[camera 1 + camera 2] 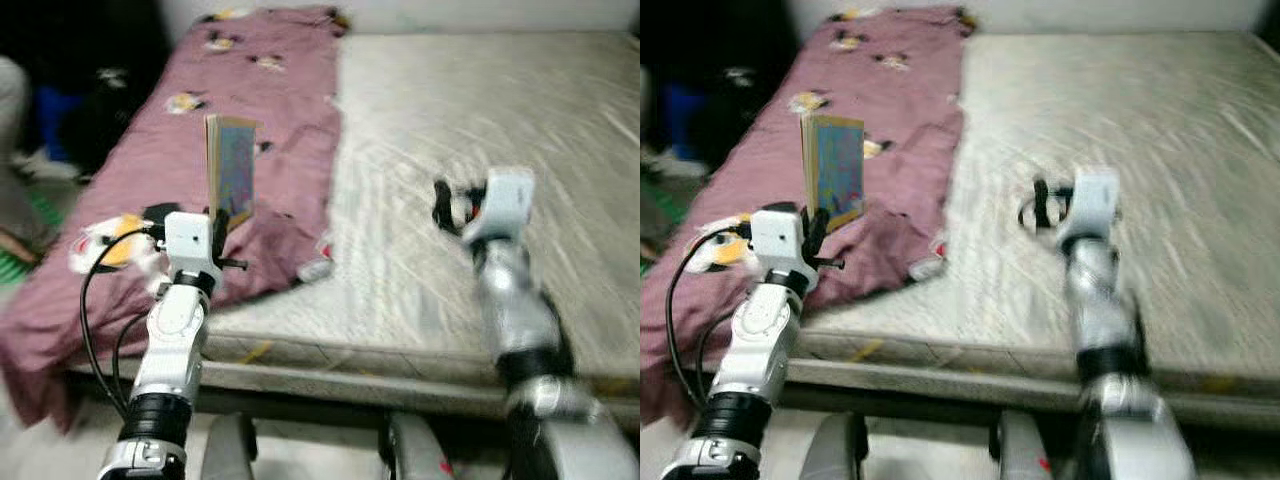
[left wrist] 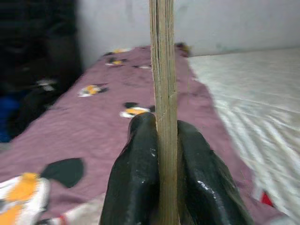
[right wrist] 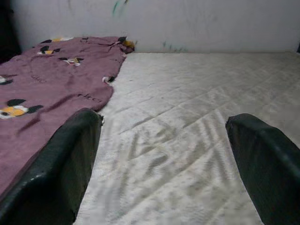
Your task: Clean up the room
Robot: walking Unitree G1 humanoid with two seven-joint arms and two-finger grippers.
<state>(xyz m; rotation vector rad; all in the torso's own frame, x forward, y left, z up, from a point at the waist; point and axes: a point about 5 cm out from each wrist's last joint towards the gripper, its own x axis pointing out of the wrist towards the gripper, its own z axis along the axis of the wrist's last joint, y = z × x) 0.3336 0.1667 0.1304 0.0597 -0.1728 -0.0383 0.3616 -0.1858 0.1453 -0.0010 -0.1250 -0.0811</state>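
One book [image 1: 231, 168] is held upright in the left gripper [image 2: 161, 154], its lower edge pinched between the two black fingers [image 2: 136, 178], so the long axis is carried vertically and the cover is turned edge-on to the wrist camera. It is raised over the purple blanket [image 1: 200, 120], which is spread along the left part of the bed, printed with yellow and black figures and bunched near the front edge. No gap is seen between fingers and book in the left wrist view, so the hold is judged firm. Off to the robot's right, the right gripper [image 3: 164, 140] is held with its fingers spread wide and nothing between them, hovering above the bare mattress [image 1: 480, 130], well apart from the book. The left arm is plainly the one carrying the task's thing; the right is judged free to help or to steady. A small white and red part of the print, too blurred to be named, lies at the blanket's edge just beside the mattress. A dark area with blue and black shapes is made out beyond the bed's left side, but it cannot be told what is stored there. Where the book is to be set down cannot be judged from these views; the blanket and mattress lie below it with nothing standing in the way.
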